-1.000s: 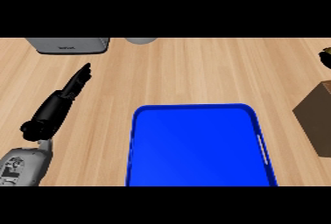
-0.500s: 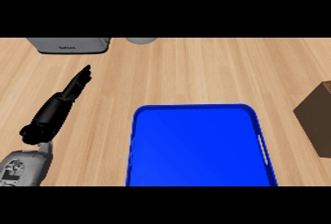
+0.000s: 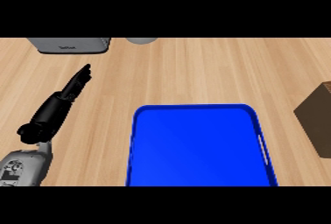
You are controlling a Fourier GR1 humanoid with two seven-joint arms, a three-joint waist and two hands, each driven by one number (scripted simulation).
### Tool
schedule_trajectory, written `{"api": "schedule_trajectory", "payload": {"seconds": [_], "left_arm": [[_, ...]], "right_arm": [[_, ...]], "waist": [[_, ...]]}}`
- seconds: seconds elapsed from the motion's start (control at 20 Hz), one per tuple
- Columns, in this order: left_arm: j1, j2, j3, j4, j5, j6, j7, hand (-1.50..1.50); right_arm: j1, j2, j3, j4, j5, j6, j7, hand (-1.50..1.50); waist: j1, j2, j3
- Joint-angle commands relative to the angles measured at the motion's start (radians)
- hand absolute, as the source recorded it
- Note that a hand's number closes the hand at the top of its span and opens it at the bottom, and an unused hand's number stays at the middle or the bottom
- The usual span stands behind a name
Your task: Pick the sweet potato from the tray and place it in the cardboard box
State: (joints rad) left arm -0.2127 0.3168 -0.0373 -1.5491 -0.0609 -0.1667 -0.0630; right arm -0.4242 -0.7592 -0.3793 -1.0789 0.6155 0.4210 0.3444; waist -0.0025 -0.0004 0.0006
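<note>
Looking down at a wooden counter (image 3: 194, 70), we are resting our left hand (image 3: 61, 103) to the left of the flat blue plastic tray (image 3: 200, 148), black fingers straight and open, holding nothing. The tray is showing only bare blue floor; no sweet potato is appearing anywhere. Right of the tray, a brown cardboard box (image 3: 317, 118) is sitting half out of view. Our right hand is not showing. We are risking reaching for something we cannot locate.

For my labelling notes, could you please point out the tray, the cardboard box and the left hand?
tray (image 3: 194, 148): head view, bare blue floor.
cardboard box (image 3: 318, 118): head view, brown side at right edge.
left hand (image 3: 59, 105): head view, back of hand.
</note>
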Motion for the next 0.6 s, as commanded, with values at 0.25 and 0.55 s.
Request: {"api": "schedule_trajectory", "payload": {"seconds": [0.25, 0.55], "left_arm": [[0.012, -0.004, 0.014, 0.002, 0.006, 0.001, -0.002, 0.00], [0.020, -0.019, -0.007, -0.018, -0.030, 0.022, 0.012, 0.00]], "right_arm": [[-0.136, 0.129, -0.344, -0.041, -0.292, -0.280, -0.138, -1.50], [-0.086, 0.127, -0.553, -0.023, -0.448, -0.346, -0.133, -1.50]], "waist": [[-0.019, -0.012, 0.003], [-0.016, -0.005, 0.000]]}}
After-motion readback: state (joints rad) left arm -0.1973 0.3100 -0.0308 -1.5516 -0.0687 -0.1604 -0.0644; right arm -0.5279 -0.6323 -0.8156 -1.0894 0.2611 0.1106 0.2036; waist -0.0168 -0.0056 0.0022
